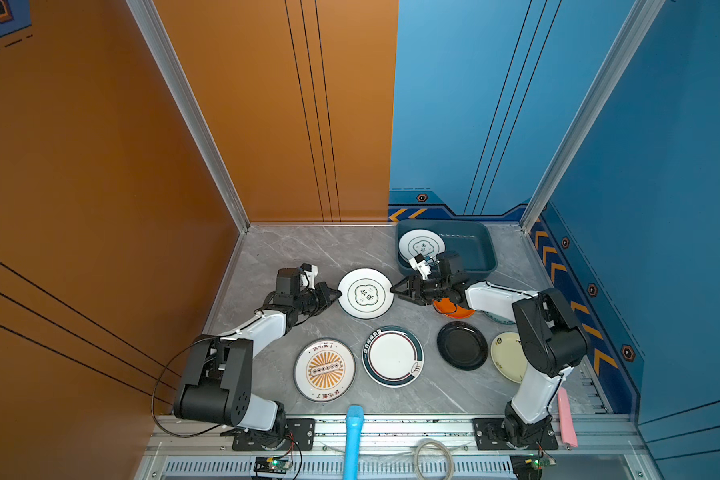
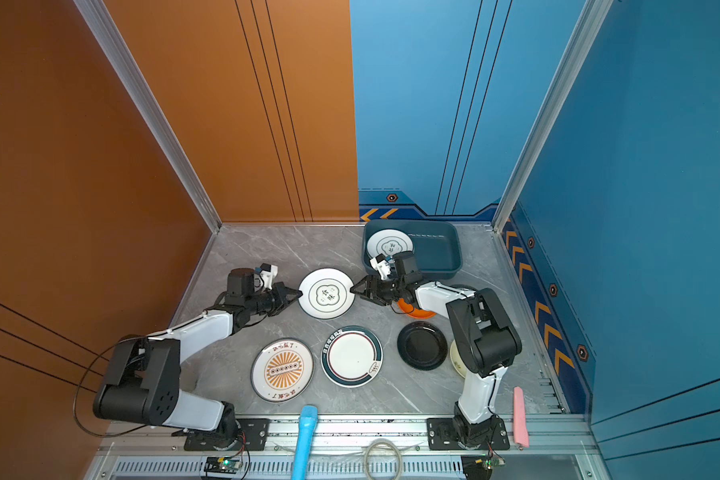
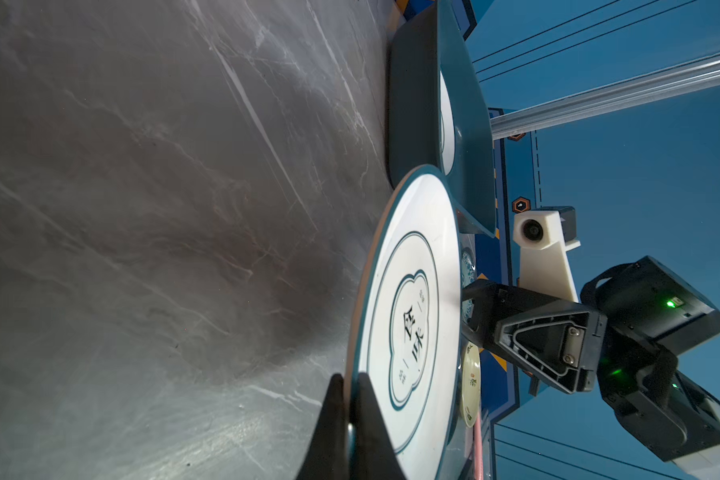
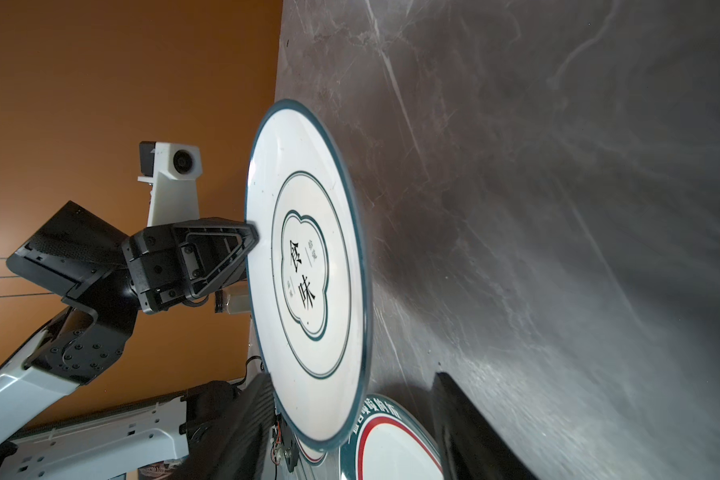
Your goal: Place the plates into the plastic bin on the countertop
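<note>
A: Both top views?
B: Plate (image 1: 365, 293) (image 2: 326, 293) at the middle of the bench (image 1: 304, 253), near the bin (image 1: 472, 249), which holds another plate (image 1: 420, 245). Left tool (image 1: 336, 294) at one rim, right tool (image 1: 393, 290) at the opposite.
A: Left wrist?
B: Left tool (image 3: 350, 382) clamped on the plate's (image 3: 408, 324) rim.
A: Right wrist?
B: Right tool's (image 4: 350, 386) jaws apart, straddling the rim; contact unclear.

White plate (image 1: 365, 293), teal cloud motif
</note>
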`<act>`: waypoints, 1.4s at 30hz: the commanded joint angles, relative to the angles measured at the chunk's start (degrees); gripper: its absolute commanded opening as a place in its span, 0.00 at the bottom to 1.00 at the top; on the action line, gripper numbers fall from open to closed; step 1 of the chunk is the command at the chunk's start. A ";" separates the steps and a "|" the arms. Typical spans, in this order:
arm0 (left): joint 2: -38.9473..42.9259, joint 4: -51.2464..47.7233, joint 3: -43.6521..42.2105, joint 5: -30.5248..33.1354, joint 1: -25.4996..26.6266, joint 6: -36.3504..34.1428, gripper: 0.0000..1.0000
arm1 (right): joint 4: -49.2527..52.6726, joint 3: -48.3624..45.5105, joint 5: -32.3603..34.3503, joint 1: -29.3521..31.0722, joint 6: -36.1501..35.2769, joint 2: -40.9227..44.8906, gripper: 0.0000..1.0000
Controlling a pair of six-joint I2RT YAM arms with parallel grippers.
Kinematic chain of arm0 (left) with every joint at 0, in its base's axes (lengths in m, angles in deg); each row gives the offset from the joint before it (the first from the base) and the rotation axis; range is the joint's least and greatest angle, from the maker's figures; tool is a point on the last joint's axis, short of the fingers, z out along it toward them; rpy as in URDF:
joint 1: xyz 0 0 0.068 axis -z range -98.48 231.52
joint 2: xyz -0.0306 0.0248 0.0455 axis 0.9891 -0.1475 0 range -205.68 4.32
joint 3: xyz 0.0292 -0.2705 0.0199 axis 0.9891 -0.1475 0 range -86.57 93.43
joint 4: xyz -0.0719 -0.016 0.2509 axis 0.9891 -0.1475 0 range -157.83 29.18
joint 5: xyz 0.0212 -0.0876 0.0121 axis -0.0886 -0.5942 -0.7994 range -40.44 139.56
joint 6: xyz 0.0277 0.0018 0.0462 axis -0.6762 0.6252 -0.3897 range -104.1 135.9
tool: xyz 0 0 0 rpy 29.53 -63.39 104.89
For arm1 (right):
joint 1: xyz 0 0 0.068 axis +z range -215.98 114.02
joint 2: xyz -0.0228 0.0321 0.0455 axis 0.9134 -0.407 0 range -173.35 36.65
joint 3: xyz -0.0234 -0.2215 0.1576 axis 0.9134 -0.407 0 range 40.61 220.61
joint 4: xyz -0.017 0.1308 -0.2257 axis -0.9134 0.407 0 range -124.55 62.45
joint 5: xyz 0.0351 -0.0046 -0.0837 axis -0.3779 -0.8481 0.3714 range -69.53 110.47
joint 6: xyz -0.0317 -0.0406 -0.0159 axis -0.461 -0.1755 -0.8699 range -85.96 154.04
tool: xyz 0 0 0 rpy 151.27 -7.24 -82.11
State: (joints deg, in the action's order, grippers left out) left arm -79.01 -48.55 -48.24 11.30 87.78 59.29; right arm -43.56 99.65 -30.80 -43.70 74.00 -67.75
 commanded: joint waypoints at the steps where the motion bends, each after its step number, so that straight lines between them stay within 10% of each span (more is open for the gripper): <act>1: 2.18 -0.04 2.09 -3.31 0.32 0.96 0.00 | -2.30 2.00 -1.25 0.98 1.84 -1.15 0.63; 10: 1.37 0.03 4.53 -4.62 1.66 1.34 0.00 | -6.95 2.73 -3.71 3.07 5.90 -3.89 0.53; 24: -1.82 -1.34 5.38 -2.57 4.10 -1.33 0.01 | -11.37 2.59 -4.64 2.66 9.86 -4.41 0.03; 36: -0.54 -2.34 4.69 -0.63 4.55 -3.13 0.40 | 20.32 15.72 5.02 -7.23 -4.54 2.50 0.00; 40: 1.73 -2.48 3.14 0.99 4.30 -3.84 0.68 | 25.64 21.19 9.34 -12.66 -4.63 2.50 0.00; 42: 2.65 -2.36 2.48 0.88 4.21 -4.27 0.98 | 27.18 23.74 11.45 -14.96 -4.03 1.52 0.00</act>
State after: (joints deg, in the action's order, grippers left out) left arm -78.87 -50.39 -44.79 11.14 92.11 56.45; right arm -22.97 119.65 -24.18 -55.96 71.91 -67.34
